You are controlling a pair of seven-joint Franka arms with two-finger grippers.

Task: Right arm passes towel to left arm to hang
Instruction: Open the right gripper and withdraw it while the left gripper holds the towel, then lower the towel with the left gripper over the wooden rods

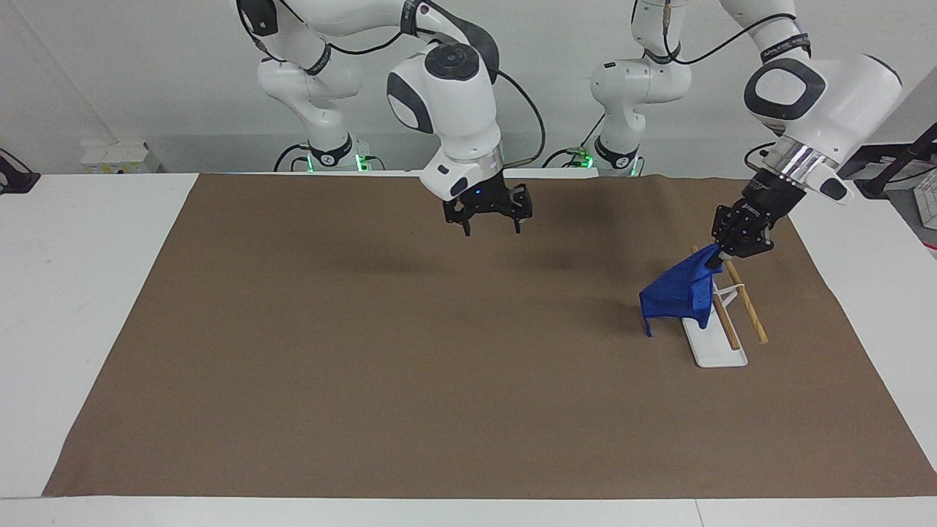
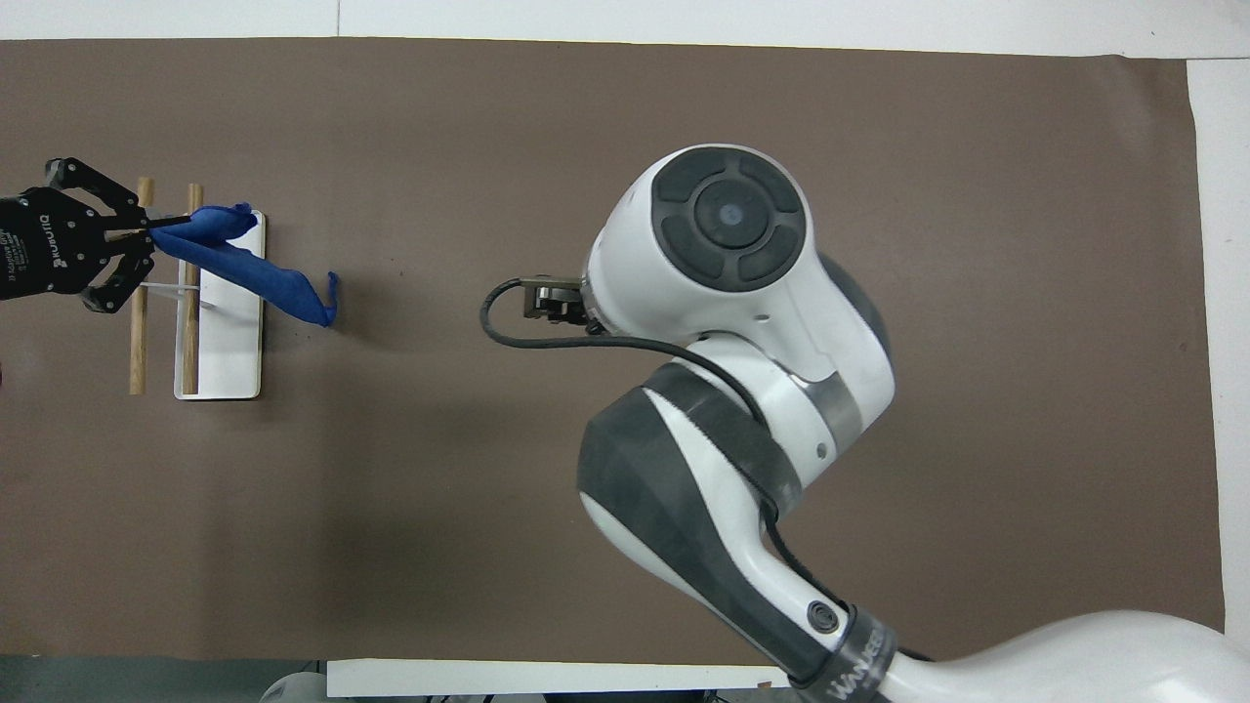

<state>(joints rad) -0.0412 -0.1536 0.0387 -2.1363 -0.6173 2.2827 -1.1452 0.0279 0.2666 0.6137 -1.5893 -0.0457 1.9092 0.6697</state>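
Towel (image 1: 677,295) hangs pinched in my left gripper (image 1: 734,245) over the rack (image 1: 721,307); right gripper (image 1: 489,214) waits wide, empty. Next I drape it across both wooden rails.

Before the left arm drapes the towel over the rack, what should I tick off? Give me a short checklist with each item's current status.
1. Left hand shut on a corner of the towel: ok.
2. Right hand off the towel, fingers open, over the bare mat: ok.
3. Towel lying over the rack's wooden rods: not ok; it hangs in a bunch from the left hand, over the rack's white base.
4. Rack upright on the mat: ok.
5. Towel spread flat for hanging: not ok, it is folded on itself.
6. Towel's lower edge off the mat: cannot tell.
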